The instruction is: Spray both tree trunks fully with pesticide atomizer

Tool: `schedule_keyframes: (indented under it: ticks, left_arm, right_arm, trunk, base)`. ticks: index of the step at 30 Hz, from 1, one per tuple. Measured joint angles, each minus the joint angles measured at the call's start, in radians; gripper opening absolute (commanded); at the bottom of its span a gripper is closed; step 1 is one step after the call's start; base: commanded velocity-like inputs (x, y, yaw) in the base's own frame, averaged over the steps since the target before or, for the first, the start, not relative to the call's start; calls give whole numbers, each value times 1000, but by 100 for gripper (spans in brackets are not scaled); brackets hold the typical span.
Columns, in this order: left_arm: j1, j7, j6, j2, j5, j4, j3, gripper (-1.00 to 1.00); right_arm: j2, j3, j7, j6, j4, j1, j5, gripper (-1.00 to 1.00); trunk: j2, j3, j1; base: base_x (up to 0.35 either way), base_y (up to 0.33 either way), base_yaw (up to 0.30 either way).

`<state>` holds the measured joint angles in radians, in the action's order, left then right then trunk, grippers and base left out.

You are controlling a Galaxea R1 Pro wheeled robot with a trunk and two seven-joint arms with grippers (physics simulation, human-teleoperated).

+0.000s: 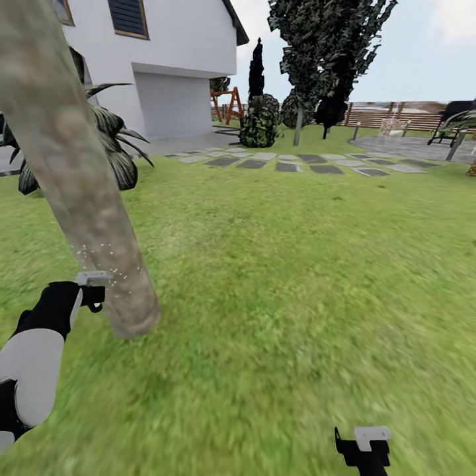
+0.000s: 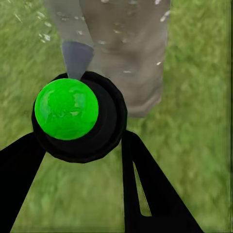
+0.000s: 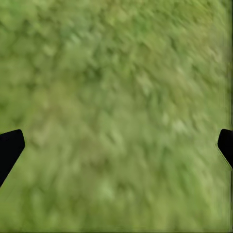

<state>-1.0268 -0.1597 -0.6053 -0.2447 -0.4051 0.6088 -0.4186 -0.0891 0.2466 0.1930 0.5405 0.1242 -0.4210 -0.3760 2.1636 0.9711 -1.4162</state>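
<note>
A thick, pale grey-brown tree trunk (image 1: 79,185) leans across the left of the head view and meets the lawn at its base. My left gripper (image 1: 92,291) sits right beside the low trunk, shut on the pesticide atomizer (image 2: 73,111). In the left wrist view the atomizer shows as a green round end in a dark ring between the fingers (image 2: 145,184), its grey nozzle (image 2: 76,58) toward the trunk (image 2: 131,48). White pesticide specks (image 1: 109,261) dot the low bark. My right gripper (image 1: 362,449) hangs open over grass (image 3: 116,97).
A palm plant (image 1: 112,145) stands behind the trunk, in front of a white house (image 1: 165,59). Stepping stones (image 1: 297,162) cross the lawn farther off. Black conifers (image 1: 330,53), a slat fence (image 1: 396,116), grey paving (image 1: 410,145) and a bench (image 1: 456,122) lie at the back right.
</note>
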Motion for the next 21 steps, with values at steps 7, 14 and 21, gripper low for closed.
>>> schedule_keyframes:
  ticks: [7, 14, 21]
  left_arm:
    - [0, 1, 0, 0, 0, 0, 0, -100]
    - [-1, 2, 1, 0, 0, 0, 0, -100]
    - [-1, 3, 2, 0, 0, 1, 0, -100]
  right_arm:
    - [0, 0, 0, 0, 0, 0, 0, 100]
    - [0, 0, 0, 0, 0, 0, 0, 100]
    - [0, 0, 0, 0, 0, 0, 0, 100]
  trunk:
    - [0, 0, 0]
    - [0, 0, 0]
    - [0, 0, 0]
  base:
    - [0, -271, 0]
    - [0, -271, 0]
    - [0, -271, 0]
